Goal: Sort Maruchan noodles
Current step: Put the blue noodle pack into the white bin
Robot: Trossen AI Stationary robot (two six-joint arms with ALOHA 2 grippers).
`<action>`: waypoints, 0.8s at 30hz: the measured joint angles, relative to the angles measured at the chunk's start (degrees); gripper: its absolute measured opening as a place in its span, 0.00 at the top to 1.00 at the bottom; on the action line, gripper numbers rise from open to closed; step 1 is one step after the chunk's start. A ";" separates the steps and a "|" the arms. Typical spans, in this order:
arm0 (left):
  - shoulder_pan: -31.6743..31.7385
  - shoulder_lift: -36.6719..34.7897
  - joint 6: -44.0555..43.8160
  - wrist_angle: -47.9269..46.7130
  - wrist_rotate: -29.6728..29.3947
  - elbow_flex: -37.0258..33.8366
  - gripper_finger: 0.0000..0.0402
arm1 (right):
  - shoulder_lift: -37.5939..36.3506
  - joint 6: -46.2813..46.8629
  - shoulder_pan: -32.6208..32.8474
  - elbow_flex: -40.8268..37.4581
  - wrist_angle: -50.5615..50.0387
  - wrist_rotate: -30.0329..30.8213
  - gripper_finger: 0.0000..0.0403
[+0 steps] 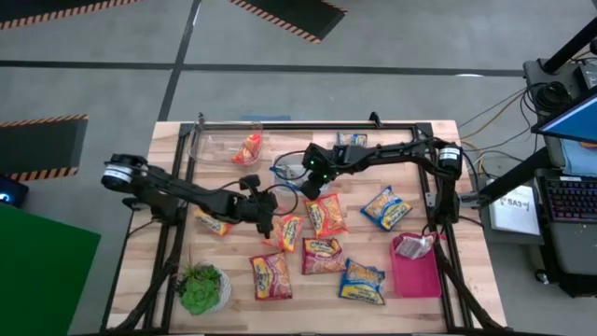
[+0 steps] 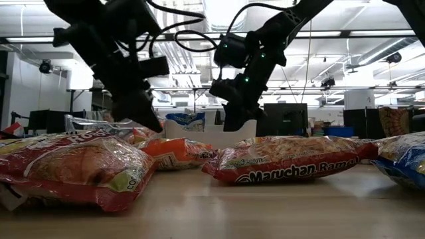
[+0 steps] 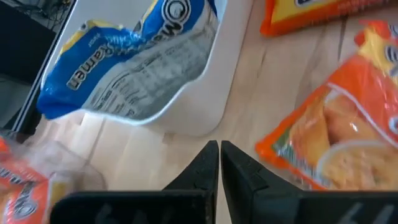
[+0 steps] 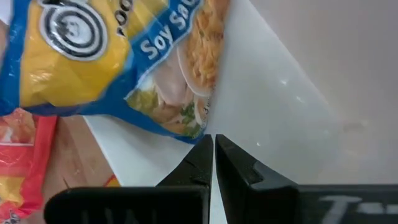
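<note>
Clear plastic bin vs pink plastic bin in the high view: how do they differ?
The clear plastic bin sits at the table's far left and holds an orange crinkly noodle packet. The pink plastic bin sits near right and holds a whitish-grey packet at its far end. Shared: each holds one packet visible, and neither hand touches them.

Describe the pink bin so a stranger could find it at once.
Start at the wooden table seen from above and go to its right edge, near the front corner. The pink bin lies there, holding one packet at its far end. It is the only pink container; the other bins sit along the far edge.
</note>
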 joint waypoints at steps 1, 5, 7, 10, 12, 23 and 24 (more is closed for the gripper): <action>0.23 0.35 -0.02 0.67 -0.02 0.00 1.00 | 0.00 -0.34 0.11 -0.02 0.91 0.00 0.98; 1.39 0.93 0.08 2.43 -0.06 0.00 1.00 | 0.00 -0.82 0.36 -0.02 4.57 -0.04 0.98; 1.97 0.93 0.08 2.76 -0.02 0.00 1.00 | 0.00 -1.40 0.49 -0.02 6.23 -0.09 0.98; 2.39 0.93 0.30 4.39 0.03 0.00 1.00 | 0.00 -1.51 0.51 -0.02 6.94 -0.12 0.98; 2.39 0.93 0.68 5.82 0.08 0.00 1.00 | 0.00 -1.54 0.51 -0.06 7.04 -0.12 0.98; 2.43 0.95 1.52 7.80 0.55 0.00 1.00 | 4.22 -4.46 3.03 -0.02 12.54 1.24 0.98; 2.43 0.95 1.55 7.75 0.55 0.00 1.00 | 4.26 -4.53 3.11 0.04 12.55 1.31 0.98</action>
